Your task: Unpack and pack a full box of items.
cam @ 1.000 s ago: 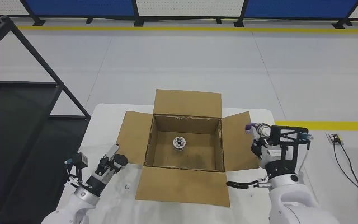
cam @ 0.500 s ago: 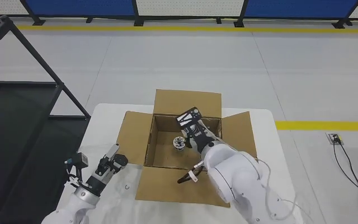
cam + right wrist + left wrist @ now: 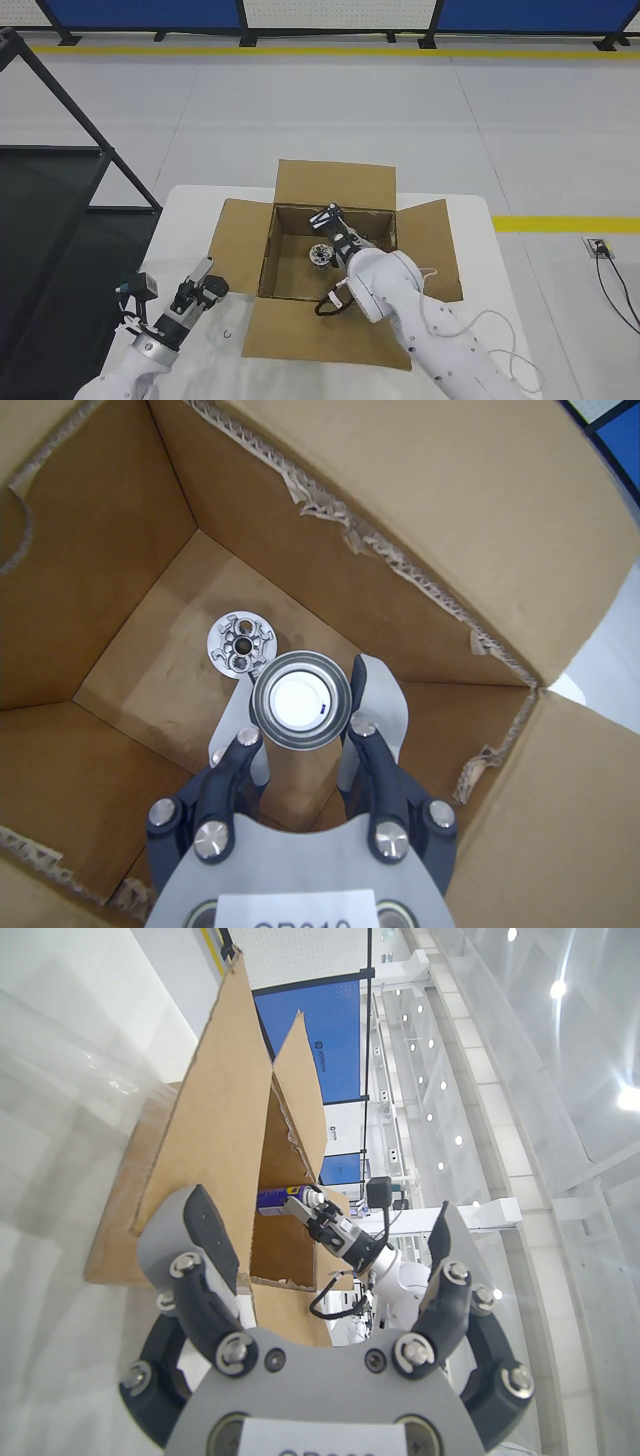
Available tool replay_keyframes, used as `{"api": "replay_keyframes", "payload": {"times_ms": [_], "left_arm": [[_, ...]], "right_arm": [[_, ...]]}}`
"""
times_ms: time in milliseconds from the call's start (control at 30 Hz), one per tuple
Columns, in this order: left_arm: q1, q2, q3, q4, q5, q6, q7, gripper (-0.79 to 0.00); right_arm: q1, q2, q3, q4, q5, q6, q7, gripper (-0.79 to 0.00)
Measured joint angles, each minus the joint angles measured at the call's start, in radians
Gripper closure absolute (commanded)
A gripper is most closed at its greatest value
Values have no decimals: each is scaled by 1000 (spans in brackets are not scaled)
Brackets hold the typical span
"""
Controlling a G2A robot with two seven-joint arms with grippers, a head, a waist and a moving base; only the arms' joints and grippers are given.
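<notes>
A bare grey hall floor with a yellow line runs behind the white desk (image 3: 190,215), and an open cardboard box (image 3: 335,185) sits mid-desk with all four flaps spread.

Our right hand (image 3: 299,680) is closed on the sides of a spray can (image 3: 298,701), held upright with its white cap up, over the far part of the box's opening. The can looks to be partly below the rim. A round metal part (image 3: 242,645) lies on the box floor, just beside the spot under the can. Our left hand (image 3: 324,1220) is open and holds nothing, near the desk's near left corner and right by the box's left flap.

We judge the step to be setting the can down inside. To do it well, we should lower it straight, clear of the far wall and its torn edges. We should aim for bare floor beside the metal part, not on top of it. A tall can tips easily, so we should let go only once its base sits flat. A place near a wall would leave room for more items.
</notes>
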Motion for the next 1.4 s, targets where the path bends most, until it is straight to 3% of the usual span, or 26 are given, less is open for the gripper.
{"api": "replay_keyframes", "payload": {"times_ms": [333,533,567,600,700,867,1167,1300,1400], "left_arm": [[0,0,0,0,0,0,0,-785],[0,0,0,0,0,0,0,-785],[0,0,0,0,0,0,0,-785],[0,0,0,0,0,0,0,-785],[0,0,0,0,0,0,0,-785],[0,0,0,0,0,0,0,-785],[0,0,0,0,0,0,0,-785],[0,0,0,0,0,0,0,-785],[0,0,0,0,0,0,0,-785]], "right_arm": [[42,-35,5,192,83,9,-92,0],[53,-45,13,232,98,-5,-103,-280],[53,-46,15,234,98,-7,-103,-369],[52,-47,18,234,96,-9,-101,-409],[45,-47,27,227,89,-11,-97,-416],[24,-44,47,202,73,-17,-90,-603],[-57,-28,94,58,8,-19,-83,-659],[-151,-8,144,-128,-49,-27,-74,-782],[-237,8,190,-284,-74,-64,-74,-785]]}}
